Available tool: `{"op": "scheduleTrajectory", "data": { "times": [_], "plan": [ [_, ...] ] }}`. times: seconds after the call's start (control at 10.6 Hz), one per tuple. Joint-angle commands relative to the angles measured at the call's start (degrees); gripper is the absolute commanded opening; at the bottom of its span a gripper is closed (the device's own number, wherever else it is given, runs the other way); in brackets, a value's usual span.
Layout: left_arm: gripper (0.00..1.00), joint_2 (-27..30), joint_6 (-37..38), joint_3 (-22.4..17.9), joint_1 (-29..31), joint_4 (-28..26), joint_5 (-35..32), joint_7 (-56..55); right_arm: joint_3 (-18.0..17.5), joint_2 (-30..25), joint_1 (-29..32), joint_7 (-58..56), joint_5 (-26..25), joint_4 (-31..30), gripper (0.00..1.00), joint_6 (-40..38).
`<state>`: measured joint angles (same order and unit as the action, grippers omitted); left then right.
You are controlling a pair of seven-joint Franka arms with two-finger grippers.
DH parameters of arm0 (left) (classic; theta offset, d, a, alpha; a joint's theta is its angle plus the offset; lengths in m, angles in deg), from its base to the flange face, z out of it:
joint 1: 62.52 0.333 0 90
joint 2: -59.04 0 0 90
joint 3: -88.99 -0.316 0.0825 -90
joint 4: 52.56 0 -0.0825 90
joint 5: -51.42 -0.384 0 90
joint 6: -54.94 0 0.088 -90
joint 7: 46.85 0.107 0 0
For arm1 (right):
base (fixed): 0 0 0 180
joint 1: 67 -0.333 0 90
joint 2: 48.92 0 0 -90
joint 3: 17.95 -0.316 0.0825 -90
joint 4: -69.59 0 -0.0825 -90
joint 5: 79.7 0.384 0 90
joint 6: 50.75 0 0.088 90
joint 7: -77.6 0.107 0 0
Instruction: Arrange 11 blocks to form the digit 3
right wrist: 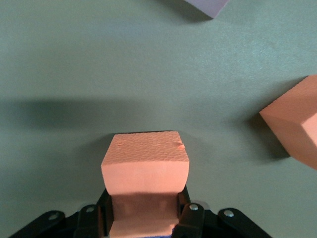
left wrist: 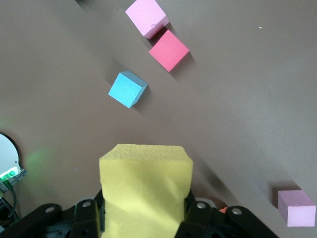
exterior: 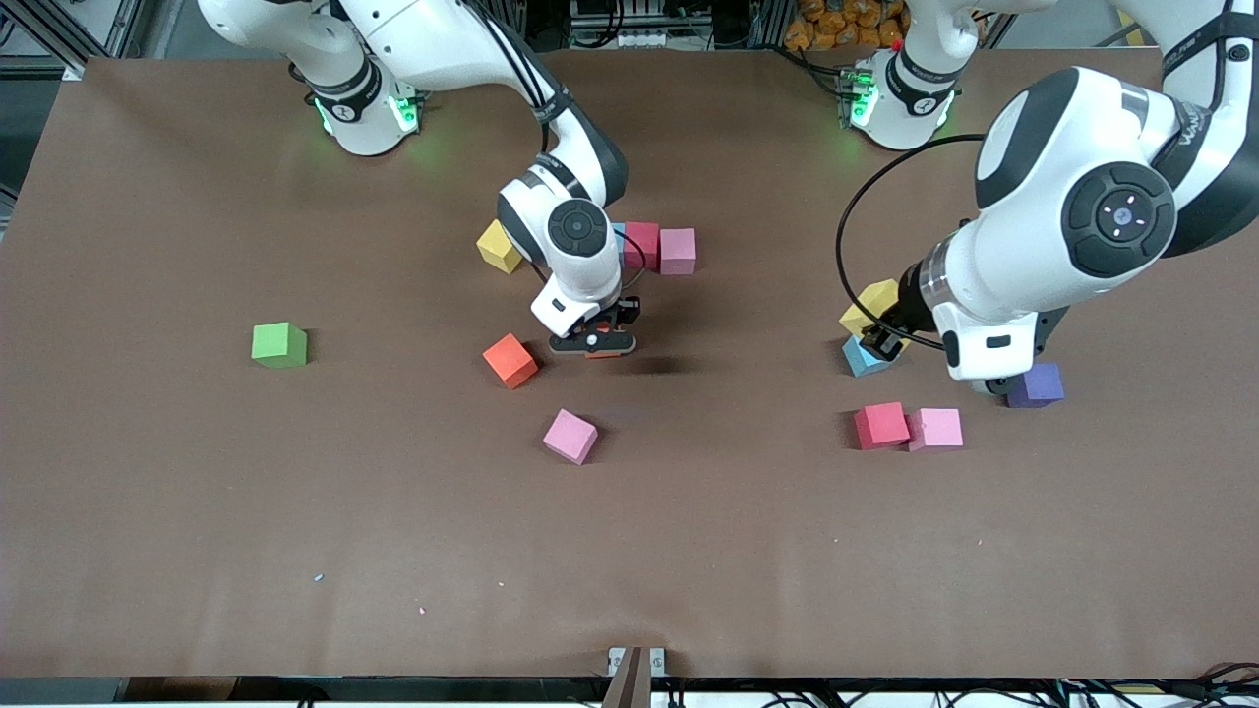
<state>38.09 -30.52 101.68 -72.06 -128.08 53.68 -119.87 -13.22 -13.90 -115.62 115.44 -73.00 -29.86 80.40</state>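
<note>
My right gripper (exterior: pixel 593 344) (right wrist: pixel 145 208) is shut on an orange block (right wrist: pixel 145 163), a little above the table's middle. A second orange block (exterior: pixel 510 360) (right wrist: pixel 294 126) lies beside it, with a pink block (exterior: pixel 570 436) nearer the camera. A red block (exterior: pixel 641 244) and a pink block (exterior: pixel 678 251) touch in a row, and a light blue one is mostly hidden by the arm. My left gripper (exterior: pixel 878 332) (left wrist: pixel 146 213) is shut on a yellow block (exterior: pixel 870 305) (left wrist: pixel 146 188) over a light blue block (exterior: pixel 866 356) (left wrist: pixel 128 89). Red (exterior: pixel 881 425), pink (exterior: pixel 935 429) and purple (exterior: pixel 1036 384) blocks lie close by.
A green cube (exterior: pixel 279 345) sits alone toward the right arm's end of the table. A mustard-yellow cube (exterior: pixel 499 246) lies next to the right arm's wrist, beside the row. The brown table (exterior: pixel 295 551) stretches bare toward the camera.
</note>
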Motion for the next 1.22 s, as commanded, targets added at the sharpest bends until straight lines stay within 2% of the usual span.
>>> {"op": "scheduleTrajectory", "data": {
  "times": [0.0,0.28,0.56,1.13],
  "plan": [
    [0.0,2.6,0.2,0.0,0.7,-3.1,1.3,-0.7,-1.0,0.5,1.1,-1.3,-0.4,1.5,0.0,-2.1],
    [0.0,3.1,-0.8,-0.1,0.6,-4.9,1.3,-0.8,-1.1,0.4,1.0,0.0,2.2,1.4,0.0,-3.4],
    [0.0,2.7,-0.7,0.2,-0.1,-5.9,1.2,-0.8,-1.1,0.4,1.1,0.3,2.5,1.3,0.0,-4.8],
    [0.0,2.8,-0.7,0.3,0.6,-5.6,1.3,0.1,-1.1,0.4,1.0,1.7,5.4,1.5,0.0,-4.8]
  ]
}}
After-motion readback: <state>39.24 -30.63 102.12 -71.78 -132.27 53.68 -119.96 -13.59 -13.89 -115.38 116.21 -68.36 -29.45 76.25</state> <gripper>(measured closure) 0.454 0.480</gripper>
